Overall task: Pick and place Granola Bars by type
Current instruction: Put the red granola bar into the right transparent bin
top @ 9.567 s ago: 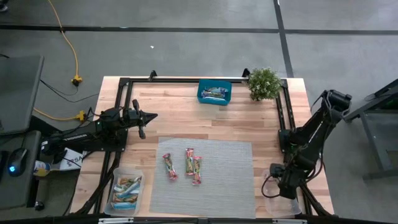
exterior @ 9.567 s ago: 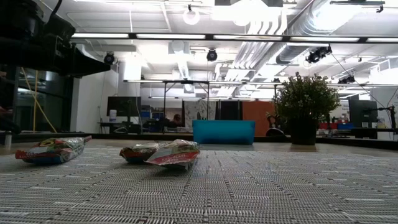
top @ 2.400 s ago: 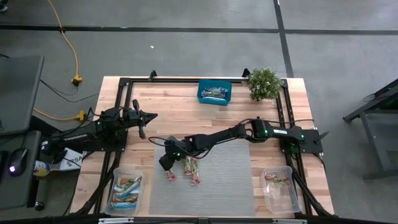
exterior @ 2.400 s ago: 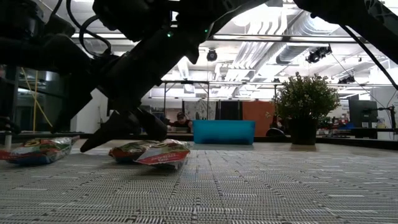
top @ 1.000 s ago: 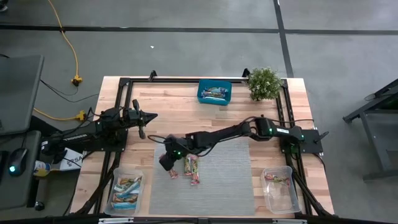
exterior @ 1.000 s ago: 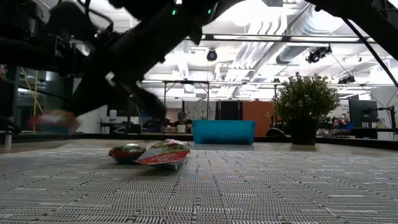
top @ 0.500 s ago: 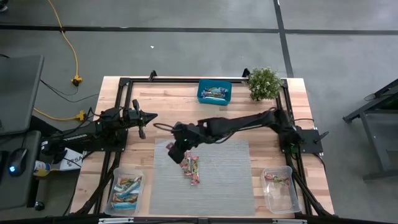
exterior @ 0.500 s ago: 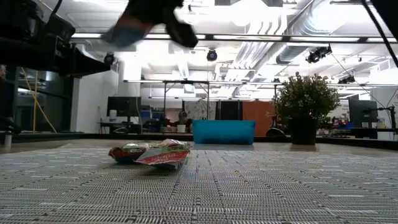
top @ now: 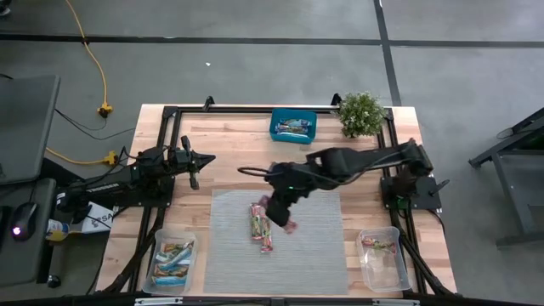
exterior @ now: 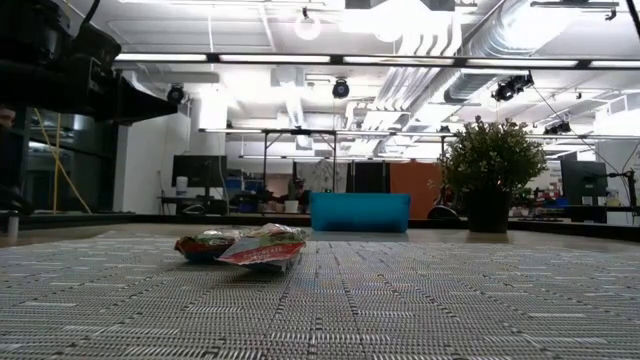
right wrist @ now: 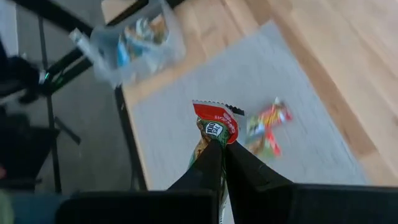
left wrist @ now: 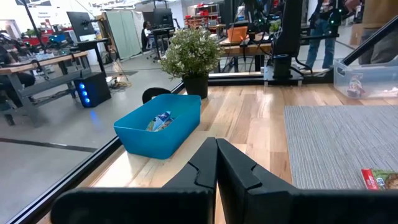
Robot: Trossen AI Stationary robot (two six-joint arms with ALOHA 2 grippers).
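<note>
Two red/green/yellow granola bars [top: 260, 228] lie flat, side by side, on the grey mat [top: 314, 246]; the low view shows them too [exterior: 245, 247]. A third red bar [top: 286, 222] is in my right gripper [top: 278, 211], which is shut on it above the mat's middle, right of the two lying bars. In the right wrist view this bar [right wrist: 215, 126] stands out past the fingertips, with the two lying bars [right wrist: 266, 127] below. My left gripper [top: 194, 175] waits shut over the table's left side, as its wrist view [left wrist: 216, 163] shows. My right gripper pinches the red bar between its two fingers [right wrist: 239, 165], coming from above. The bar's crimped end [right wrist: 216, 111] sticks out beyond the fingertips. The bar is lifted clear of the mat.
A clear tub with light blue bars [top: 172, 262] sits at the near left corner, and a clear tub with red bars [top: 380, 259] at the near right. A teal box [top: 293, 126] and a potted plant [top: 361, 113] stand at the far edge. Black frame rails [top: 167, 153] border the table.
My right gripper has lifted the leftmost red bar off the mat, risen out of the low view, and carried it toward the table's right, past the two bars that stayed in place. The arm has drawn back with it.
</note>
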